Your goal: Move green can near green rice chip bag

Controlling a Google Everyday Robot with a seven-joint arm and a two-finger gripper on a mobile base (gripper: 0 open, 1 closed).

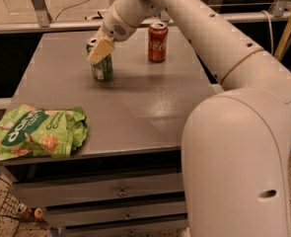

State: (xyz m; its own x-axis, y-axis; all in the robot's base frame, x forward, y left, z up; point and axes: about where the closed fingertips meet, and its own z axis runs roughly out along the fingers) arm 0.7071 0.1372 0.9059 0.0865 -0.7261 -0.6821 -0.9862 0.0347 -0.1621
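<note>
The green can (102,69) stands upright at the back left of the grey table (150,107). My gripper (100,48) reaches down from the upper right and is closing on the can's top. One cream finger (100,51) shows in front of the can; the other is hidden behind it. The green rice chip bag (34,132) lies flat on the table's front left corner, hanging over the edge, well apart from the can.
A red Coca-Cola can (158,42) stands upright at the back of the table, to the right of the green can. My arm's large white body (234,157) fills the right foreground. Drawers (120,194) sit under the tabletop.
</note>
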